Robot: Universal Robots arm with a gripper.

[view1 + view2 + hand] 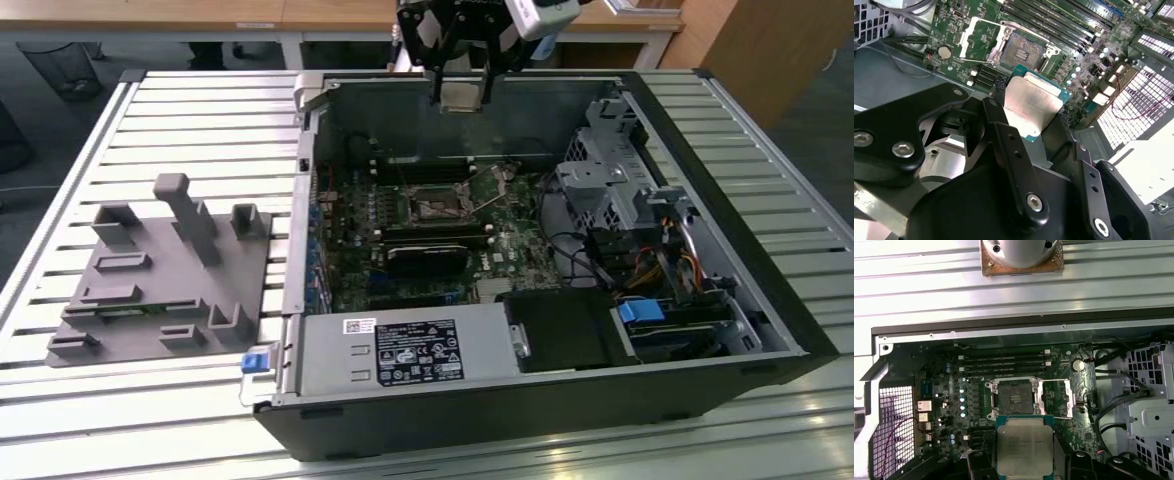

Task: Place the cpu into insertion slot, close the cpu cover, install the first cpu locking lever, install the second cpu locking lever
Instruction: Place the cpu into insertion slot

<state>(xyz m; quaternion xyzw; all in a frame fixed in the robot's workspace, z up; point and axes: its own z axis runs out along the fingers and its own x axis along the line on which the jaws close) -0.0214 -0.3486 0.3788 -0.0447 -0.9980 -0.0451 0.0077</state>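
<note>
Clamps jaws on the cpu (pixel 462 98), gripper (pixel 461 92) over the case's (pixel 387 120) far wall in the exterior view. Second wrist view: short of the insertion slot (pixel 1023 50), cpu cover (pixel 976 36) seemingly flipped open. First wrist view: insertion slot (pixel 1014 398) bare.

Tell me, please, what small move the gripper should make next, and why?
Probably ease down and across toward the slot. The gripper holds the cpu well clear of the slot, not yet over it; the slot lies bare, and the cover is swung open beside it, so nothing visible blocks the way.
</note>
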